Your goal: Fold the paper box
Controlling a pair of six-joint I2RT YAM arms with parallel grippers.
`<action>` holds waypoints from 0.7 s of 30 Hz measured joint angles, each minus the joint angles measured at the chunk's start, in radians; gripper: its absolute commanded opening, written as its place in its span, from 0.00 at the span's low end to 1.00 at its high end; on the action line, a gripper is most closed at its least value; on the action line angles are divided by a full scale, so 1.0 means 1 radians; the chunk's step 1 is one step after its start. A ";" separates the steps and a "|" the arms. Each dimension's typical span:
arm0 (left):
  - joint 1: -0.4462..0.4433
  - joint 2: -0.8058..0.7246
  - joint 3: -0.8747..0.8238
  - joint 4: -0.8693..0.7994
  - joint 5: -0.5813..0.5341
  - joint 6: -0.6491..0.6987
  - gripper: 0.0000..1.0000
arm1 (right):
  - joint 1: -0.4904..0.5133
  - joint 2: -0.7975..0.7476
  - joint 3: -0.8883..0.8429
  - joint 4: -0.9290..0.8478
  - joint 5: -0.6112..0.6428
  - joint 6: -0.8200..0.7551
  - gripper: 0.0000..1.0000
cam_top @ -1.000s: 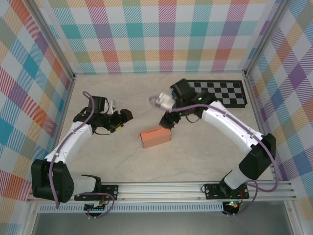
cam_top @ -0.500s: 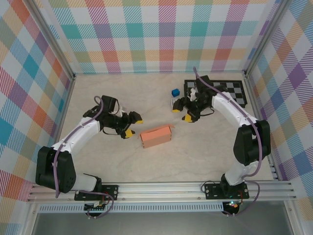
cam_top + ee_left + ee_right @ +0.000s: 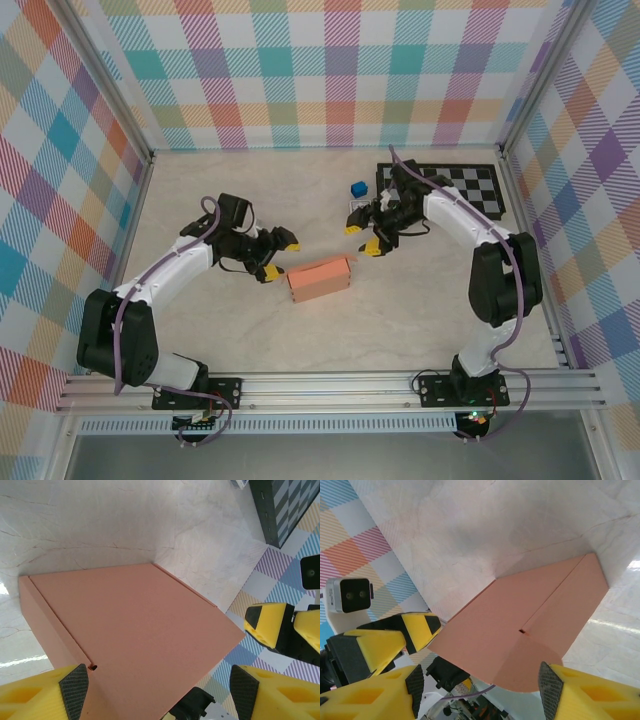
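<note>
The paper box, plain salmon-orange thin card creased into a closed rectangular shape, is seen lying mid-worktop on a pale marbled surface. The left gripper is held just beside its left end and the right gripper beyond its far right corner, both with fingers spread and nothing pinched. Bare room is left on the near side

paper box near end cut by lower edge, checkerboard cropped at corner

The paper box lies on the table between the left gripper and the right gripper, with the checkerboard mat behind to the right.
</note>
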 measured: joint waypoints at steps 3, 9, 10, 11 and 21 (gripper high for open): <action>0.000 0.000 0.000 -0.001 -0.006 0.000 0.77 | 0.010 0.000 0.000 0.000 -0.008 0.000 0.65; -0.001 0.000 0.000 -0.002 -0.007 0.000 0.77 | 0.020 0.000 -0.003 -0.001 -0.022 0.000 0.65; -0.002 0.000 0.000 -0.002 -0.007 -0.002 0.77 | 0.021 0.000 -0.004 -0.001 -0.023 0.001 0.66; -0.003 0.000 0.000 -0.002 -0.007 -0.004 0.78 | 0.023 0.001 -0.005 -0.001 -0.023 0.001 0.65; -0.018 0.000 0.000 0.003 -0.007 -0.034 0.78 | 0.052 0.001 -0.020 0.010 -0.035 0.031 0.65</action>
